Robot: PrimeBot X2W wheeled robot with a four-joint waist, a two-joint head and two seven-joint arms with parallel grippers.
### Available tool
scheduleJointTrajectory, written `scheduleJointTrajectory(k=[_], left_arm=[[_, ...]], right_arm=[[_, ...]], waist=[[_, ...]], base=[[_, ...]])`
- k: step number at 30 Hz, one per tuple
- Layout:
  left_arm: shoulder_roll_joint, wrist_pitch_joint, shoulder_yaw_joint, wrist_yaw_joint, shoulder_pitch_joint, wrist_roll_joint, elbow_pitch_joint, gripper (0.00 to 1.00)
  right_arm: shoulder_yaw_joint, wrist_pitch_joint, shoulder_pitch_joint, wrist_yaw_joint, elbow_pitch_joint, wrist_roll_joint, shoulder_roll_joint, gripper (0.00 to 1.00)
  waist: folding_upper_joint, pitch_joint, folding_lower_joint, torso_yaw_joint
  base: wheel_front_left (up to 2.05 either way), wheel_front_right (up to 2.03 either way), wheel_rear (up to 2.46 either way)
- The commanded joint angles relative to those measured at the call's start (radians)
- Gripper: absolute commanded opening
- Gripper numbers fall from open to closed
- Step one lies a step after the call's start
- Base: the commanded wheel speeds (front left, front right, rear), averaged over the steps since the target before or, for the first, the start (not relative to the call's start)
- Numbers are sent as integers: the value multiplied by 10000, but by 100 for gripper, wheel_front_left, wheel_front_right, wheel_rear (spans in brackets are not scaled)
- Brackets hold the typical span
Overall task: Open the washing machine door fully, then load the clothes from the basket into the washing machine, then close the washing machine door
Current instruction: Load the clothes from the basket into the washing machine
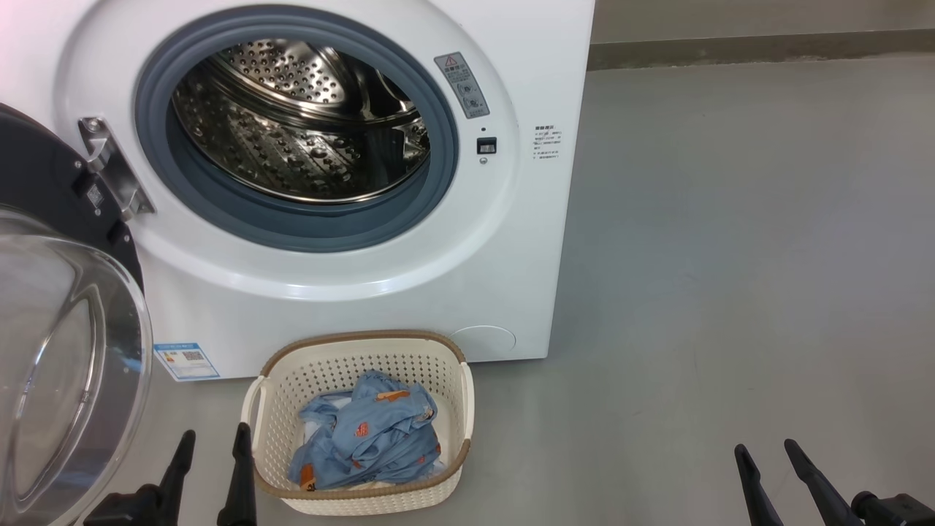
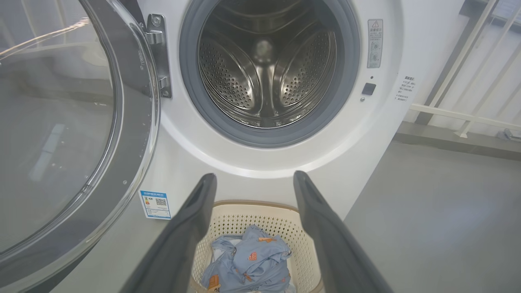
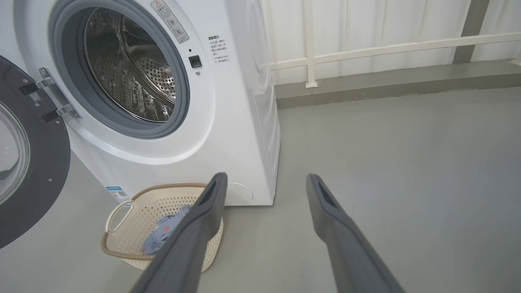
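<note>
- Head view: the washing machine point(image 1: 511, 219) stands at the far side with its steel drum point(image 1: 292, 124) bare. The washing machine door point(image 1: 66, 329) is swung out to the left on its metal hinge point(image 1: 113, 168), so the mouth is free for loading. The opening step looks done.
- Head view: the basket point(image 1: 363, 337) sits on the grey floor point(image 1: 730, 256) just in front of the machine and below the mouth, which makes for a short lift into the drum. The clothes point(image 1: 372, 438) lie bunched inside it, light blue with orange prints and a little white beneath. None are in the drum.
- Head view: the left gripper point(image 1: 215, 432) hangs at the near left, just beside the basket's left handle, its fingers apart and empty. The right gripper point(image 1: 764, 446) is at the near right over bare floor, well apart from the basket, also spread and holding nothing.
- Left wrist view: the left gripper's wide-spread fingers frame the basket's far rim and the clothes, pointing toward the machine. This arm seems the better placed for the first grab. A blue label point(image 2: 154, 204) sits low on the machine's front, between door and basket.
- Right wrist view: the right gripper's fingers stand apart, and one crosses in front of the basket's right side. The machine is far left, with a white railing point(image 3: 366, 44) beyond the open floor at the far right. This arm appears parked clear of the loading path.
</note>
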Motion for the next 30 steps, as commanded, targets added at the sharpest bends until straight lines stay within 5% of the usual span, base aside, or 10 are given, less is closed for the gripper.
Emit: scheduleJointTrajectory(k=[1, 30], left_arm=[[84, -135, 346, -21, -186, 96, -174, 100], [221, -135, 193, -24, -283, 84, 18, 100]], right_arm=[[148, -120, -428, 16, -232, -85, -180, 100], [183, -120, -420, 16, -231, -81, -173, 100]], waist=[[0, -1, 0, 2], [0, 32, 0, 109]], base=[[0, 0, 0], [0, 0, 0]])
